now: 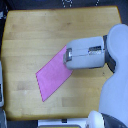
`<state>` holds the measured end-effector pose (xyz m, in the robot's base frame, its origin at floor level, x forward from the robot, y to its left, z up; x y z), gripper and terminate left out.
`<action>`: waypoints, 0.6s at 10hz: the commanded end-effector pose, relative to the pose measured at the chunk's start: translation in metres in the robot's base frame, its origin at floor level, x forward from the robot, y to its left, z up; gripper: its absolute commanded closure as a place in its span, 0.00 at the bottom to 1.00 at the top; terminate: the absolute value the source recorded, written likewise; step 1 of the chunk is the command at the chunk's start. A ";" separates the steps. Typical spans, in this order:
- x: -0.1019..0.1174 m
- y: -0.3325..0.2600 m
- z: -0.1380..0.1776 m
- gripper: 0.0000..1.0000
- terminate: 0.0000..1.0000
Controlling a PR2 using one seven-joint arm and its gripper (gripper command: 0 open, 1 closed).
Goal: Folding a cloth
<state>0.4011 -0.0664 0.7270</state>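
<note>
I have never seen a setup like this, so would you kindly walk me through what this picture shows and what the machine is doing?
This is a single picture from a camera off the arm, looking down on a wooden table. The big white and grey shape coming in from the exterior view's right is one arm of a PR2 robot. Its grasping end, the pincer, sits over the upper corner of the cloth. The picture is too blurred to tell whether the pincer is open or shut, or whether it grips anything. On the table lies a flat pink-magenta cloth, set at a slant, with its upper corner hidden under the pincer. The job is to fold that cloth; it lies unfolded as far as can be seen.
</note>
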 end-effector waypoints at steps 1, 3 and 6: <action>0.002 -0.010 0.009 1.00 0.00; 0.005 -0.009 0.019 1.00 0.00; 0.006 -0.003 0.034 1.00 0.00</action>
<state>0.4043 -0.0751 0.7373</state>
